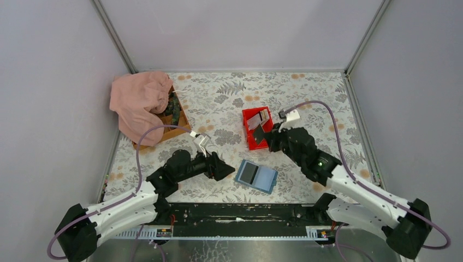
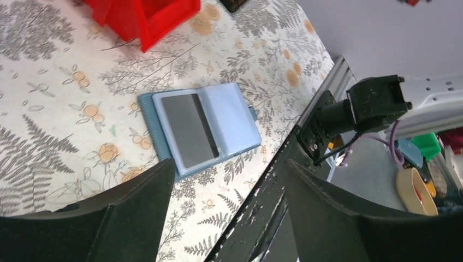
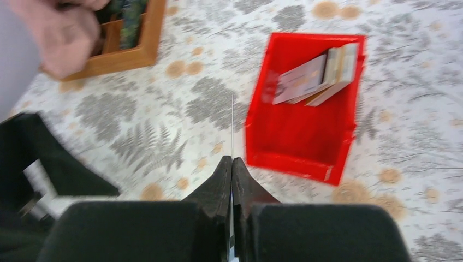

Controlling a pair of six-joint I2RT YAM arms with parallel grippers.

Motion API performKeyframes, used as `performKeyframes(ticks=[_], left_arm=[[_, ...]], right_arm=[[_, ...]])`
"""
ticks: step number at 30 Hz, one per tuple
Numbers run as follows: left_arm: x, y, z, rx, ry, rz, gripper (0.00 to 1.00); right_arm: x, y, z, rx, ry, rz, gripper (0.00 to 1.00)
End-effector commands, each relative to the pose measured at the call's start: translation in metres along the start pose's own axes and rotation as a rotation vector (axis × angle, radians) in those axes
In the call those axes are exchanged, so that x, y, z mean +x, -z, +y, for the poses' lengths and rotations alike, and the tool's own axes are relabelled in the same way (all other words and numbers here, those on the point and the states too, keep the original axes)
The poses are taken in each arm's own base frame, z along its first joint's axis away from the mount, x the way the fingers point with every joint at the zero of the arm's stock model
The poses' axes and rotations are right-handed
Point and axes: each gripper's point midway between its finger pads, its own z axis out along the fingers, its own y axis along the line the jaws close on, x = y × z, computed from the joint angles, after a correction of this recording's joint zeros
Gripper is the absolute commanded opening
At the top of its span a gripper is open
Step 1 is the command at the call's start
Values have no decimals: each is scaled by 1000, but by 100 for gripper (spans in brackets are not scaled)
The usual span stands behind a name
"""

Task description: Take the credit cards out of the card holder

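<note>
Card holder (image 1: 256, 176): lies opened flat on the floral worktop (image 1: 218, 98), close to the near edge and about midway along it. One dark card (image 2: 188, 130) sits in its left half; the right half shows pale blue pockets.

Left gripper (image 1: 229, 169): low over the worktop just left of the card holder, jaws spread wide, nothing between them. The wrist view shows the open holder just ahead of the fingertips, not touched.

Right gripper (image 3: 232, 164): jaws pressed together, pinching a dark credit card (image 1: 259, 132) by one edge. The card stands on edge, seen as a thin line in the wrist view, at the near left side of the red bin (image 3: 295, 153).

Red bin: beyond the card holder, toward the middle of the worktop. A stack of cards (image 3: 316, 76), white and tan, leans in its far end.

Far left corner: wooden box (image 1: 177, 128), partly covered by a pink cloth (image 1: 139, 101).
</note>
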Motion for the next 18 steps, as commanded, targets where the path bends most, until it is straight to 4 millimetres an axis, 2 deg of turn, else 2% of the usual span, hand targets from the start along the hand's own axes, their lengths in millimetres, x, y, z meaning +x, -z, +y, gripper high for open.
performKeyframes(ticks=[1, 5, 8, 12, 18], left_arm=[[7, 5, 24, -113, -5, 1, 82], [9, 6, 26, -116, -3, 4, 86], [7, 8, 24, -113, -10, -2, 88], [3, 12, 23, -117, -25, -26, 89], [-1, 15, 26, -138, -39, -39, 90]], right_arm=[[-64, -21, -31, 185, 57, -159, 0], [-82, -49, -48, 190, 32, -153, 0], [-89, -68, -55, 115, -25, -145, 0], [-88, -92, -66, 70, -64, -115, 0], [-86, -114, -66, 23, -96, -112, 0]])
